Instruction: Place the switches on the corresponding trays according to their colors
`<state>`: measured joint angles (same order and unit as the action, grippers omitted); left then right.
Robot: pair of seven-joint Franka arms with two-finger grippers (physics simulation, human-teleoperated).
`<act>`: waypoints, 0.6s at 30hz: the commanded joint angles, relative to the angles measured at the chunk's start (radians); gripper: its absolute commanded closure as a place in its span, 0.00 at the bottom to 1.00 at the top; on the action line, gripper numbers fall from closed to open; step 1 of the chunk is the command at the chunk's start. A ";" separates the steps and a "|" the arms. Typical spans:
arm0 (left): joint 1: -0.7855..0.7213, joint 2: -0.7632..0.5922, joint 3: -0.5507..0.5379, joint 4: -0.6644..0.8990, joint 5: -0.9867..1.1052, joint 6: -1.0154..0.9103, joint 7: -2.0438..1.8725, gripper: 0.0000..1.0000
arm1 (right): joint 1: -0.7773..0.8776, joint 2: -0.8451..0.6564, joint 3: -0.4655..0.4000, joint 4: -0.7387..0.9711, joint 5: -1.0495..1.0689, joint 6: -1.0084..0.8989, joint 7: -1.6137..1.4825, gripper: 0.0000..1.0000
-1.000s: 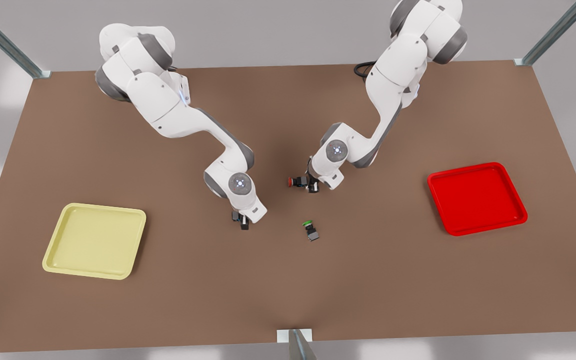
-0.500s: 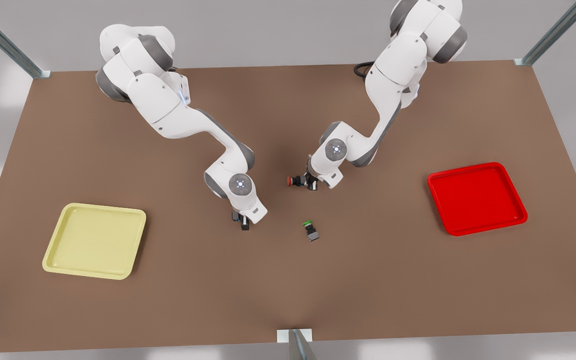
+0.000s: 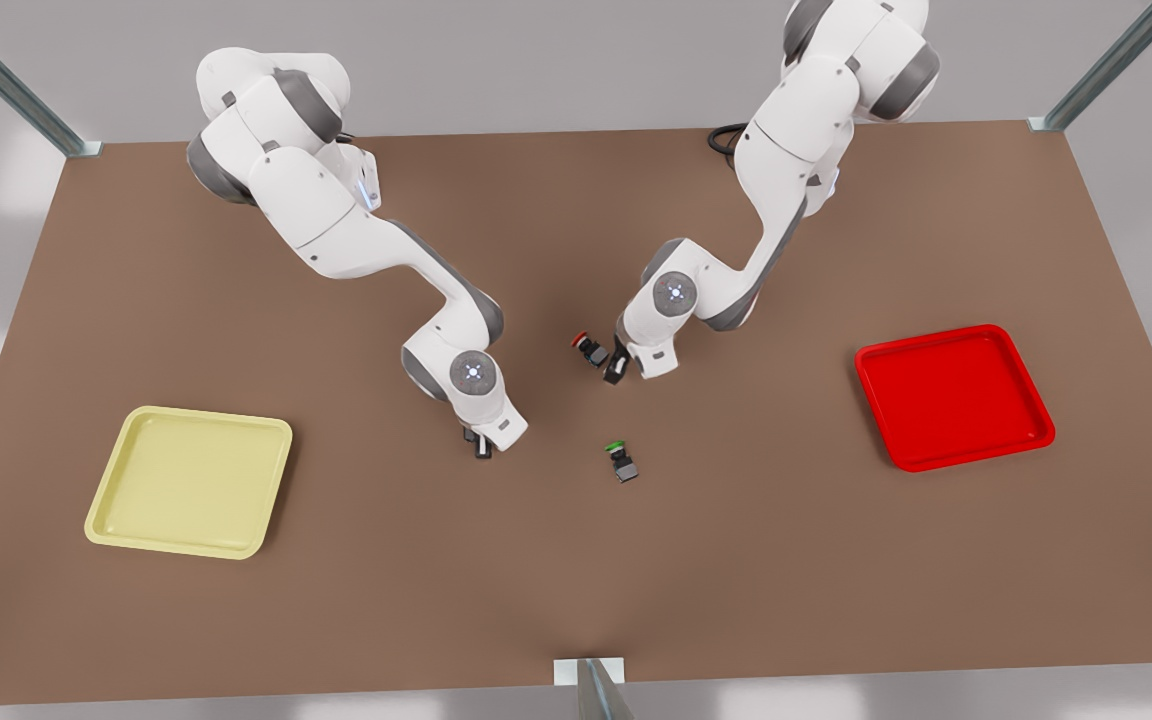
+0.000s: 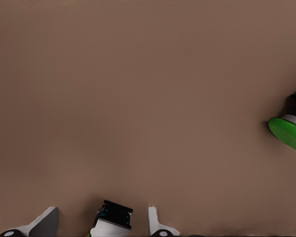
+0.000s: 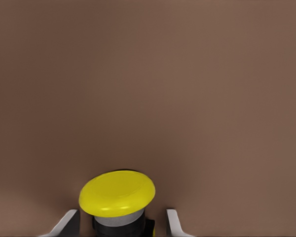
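Roughly at the middle of the table (image 3: 836,560), both arms reach down from the edge that carries their bases. The arm on the front view's left is the right arm. Its right pincer (image 3: 481,447) is low over the table with the yellow switch (image 5: 117,193) in its mouth, the round cap facing the wrist camera. Whether it is clenched on the switch or only set around it, I cannot tell.

The arm on the front view's right is the left arm. Its left pincer (image 3: 614,368) is just beside the red switch (image 3: 588,348), which is tilted, red cap pointing toward the front view's left. The left wrist view shows a dark switch body in the pincer's mouth, but I cannot tell whether it is grasped.

A green switch (image 3: 620,461) lies apart from both pincers, a little nearer the edge opposite the arm bases.

The yellow tray (image 3: 191,480) sits toward the table's side edge on the front view's left, well apart from the right pincer, with bare brown surface between them. The red tray (image 3: 951,395) sits toward the opposite side edge, well apart from the left pincer, with open surface between. Broad bare strips also run along the edge opposite the bases and into both corners there.
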<state>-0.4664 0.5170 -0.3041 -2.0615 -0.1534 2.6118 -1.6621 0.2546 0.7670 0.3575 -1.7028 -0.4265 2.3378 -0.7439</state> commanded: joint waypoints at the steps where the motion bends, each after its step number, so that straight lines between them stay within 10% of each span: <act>1: 0.000 0.000 -0.001 -0.002 -0.003 -0.001 0.013 0.00 | 0.000 0.000 0.000 0.000 0.000 0.000 0.000 0.44; 14: -0.029 0.055 -0.040 0.075 0.011 0.001 0.248 0.00 | -0.015 -0.075 0.008 -0.005 0.015 -0.071 0.005 0.48; 18: -0.031 0.081 -0.027 0.100 0.049 0.007 0.318 0.00 | -0.368 -0.233 0.215 -0.070 0.049 -0.250 -0.158 0.48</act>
<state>-0.4961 0.5983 -0.3300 -1.9650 -0.1249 2.6185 -1.3441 -0.1680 0.5170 0.5859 -1.7780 -0.3771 2.0569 -0.9444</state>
